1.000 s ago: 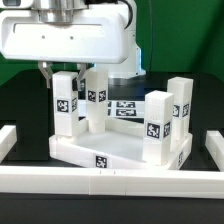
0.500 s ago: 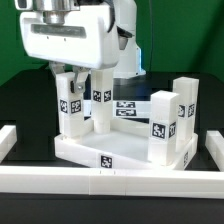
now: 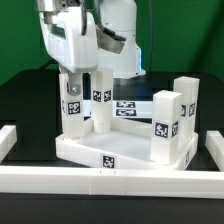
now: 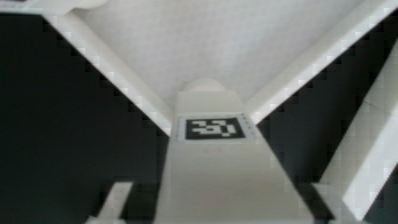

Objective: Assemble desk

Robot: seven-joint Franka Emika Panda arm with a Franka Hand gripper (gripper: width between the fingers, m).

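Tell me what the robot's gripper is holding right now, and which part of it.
The gripper is closed on a white square plastic block leg, gripping its upper end as it stands upright on the white tray-like tabletop.

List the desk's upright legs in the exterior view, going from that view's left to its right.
Leg under the jaws → leg just behind it → front leg on the exterior view's right → rear leg on that side. All four stand on the tabletop.

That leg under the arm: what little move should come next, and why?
Probably opening the fingers to release it. The fingers sit either side of the leg, which stands upright in the tabletop corner like the other three, so it likely needs no holding.
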